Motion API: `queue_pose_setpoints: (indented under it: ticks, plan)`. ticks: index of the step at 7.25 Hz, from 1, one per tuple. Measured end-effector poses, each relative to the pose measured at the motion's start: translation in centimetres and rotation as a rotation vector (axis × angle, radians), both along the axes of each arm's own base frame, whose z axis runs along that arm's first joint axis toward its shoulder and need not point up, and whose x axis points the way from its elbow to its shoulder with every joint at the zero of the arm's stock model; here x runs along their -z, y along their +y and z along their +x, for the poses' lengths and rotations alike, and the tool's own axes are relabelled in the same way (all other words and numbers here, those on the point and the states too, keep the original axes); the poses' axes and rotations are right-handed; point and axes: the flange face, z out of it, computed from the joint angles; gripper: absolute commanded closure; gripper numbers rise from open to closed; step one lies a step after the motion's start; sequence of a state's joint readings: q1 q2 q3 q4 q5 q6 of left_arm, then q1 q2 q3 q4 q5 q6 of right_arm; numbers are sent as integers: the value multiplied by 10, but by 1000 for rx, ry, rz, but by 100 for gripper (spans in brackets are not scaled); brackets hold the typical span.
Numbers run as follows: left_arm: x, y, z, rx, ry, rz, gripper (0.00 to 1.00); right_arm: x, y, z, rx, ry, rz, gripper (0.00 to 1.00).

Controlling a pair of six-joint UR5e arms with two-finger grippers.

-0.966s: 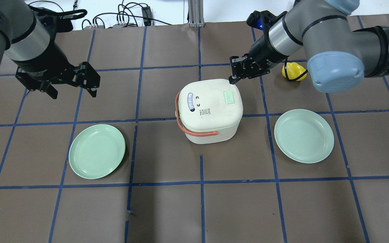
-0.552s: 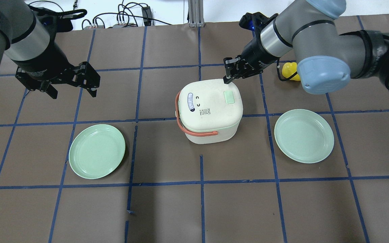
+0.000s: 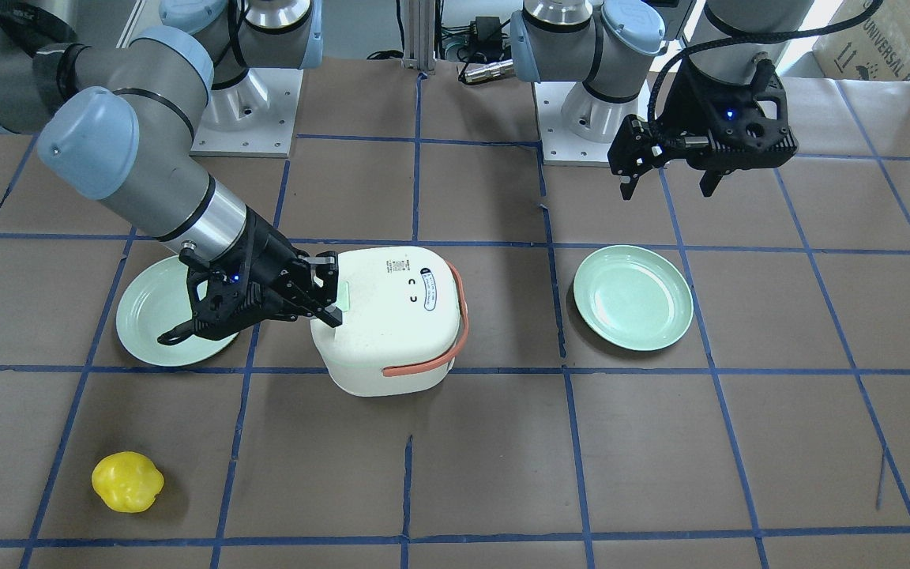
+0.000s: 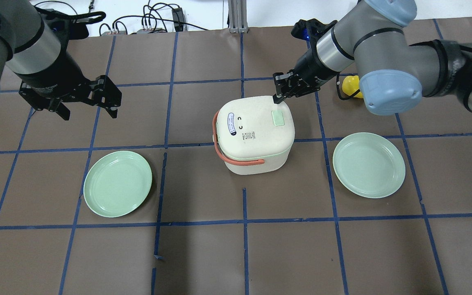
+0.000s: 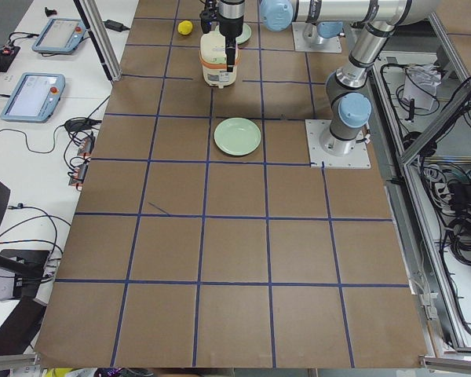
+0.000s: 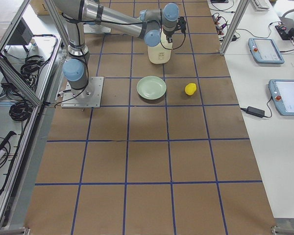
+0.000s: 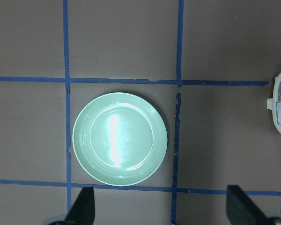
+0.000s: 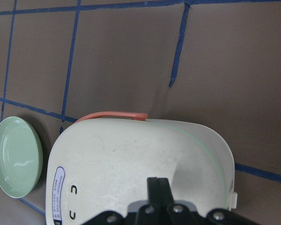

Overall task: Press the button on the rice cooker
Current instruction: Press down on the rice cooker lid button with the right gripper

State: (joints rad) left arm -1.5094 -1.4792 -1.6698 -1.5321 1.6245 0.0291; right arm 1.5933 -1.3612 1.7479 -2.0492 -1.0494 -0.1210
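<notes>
The white rice cooker (image 4: 252,135) with an orange handle stands mid-table. Its pale green button (image 4: 278,118) is on the lid, near the far edge. My right gripper (image 4: 278,98) is shut, tip down at the lid's far edge just beyond the button. In the front view the right gripper (image 3: 332,304) partly covers the button (image 3: 345,297). In the right wrist view the shut fingers (image 8: 158,190) hang over the lid (image 8: 131,154) and hide the button. I cannot tell whether they touch it. My left gripper (image 4: 88,110) is open and empty, high at the far left.
A green plate (image 4: 118,183) lies left of the cooker, below my left gripper, and shows in the left wrist view (image 7: 120,138). A second green plate (image 4: 368,164) lies to the right. A yellow object (image 4: 350,86) sits behind my right arm.
My right gripper has moved a little left along the cooker's far edge, closer to the button. The left arm and the cooker have not moved.
</notes>
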Motion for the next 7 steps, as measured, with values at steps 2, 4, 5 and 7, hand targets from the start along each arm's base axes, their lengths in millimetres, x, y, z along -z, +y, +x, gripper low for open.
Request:
queue_pose_setpoints:
  ticks: [2,4,5,7]
  plan:
    - [0,0,0,0,0,0,0,1,3,0,0,2,8,93]
    - [0,0,0,1,0,-1,0,0,5,-1,1,7,16,93]
    - [-1,0,0,0,0,-2,0,0,7,-2,2,16,23,93]
    - [-1,0,0,0,0,-2,0,0,8,-3,3,24,30,93]
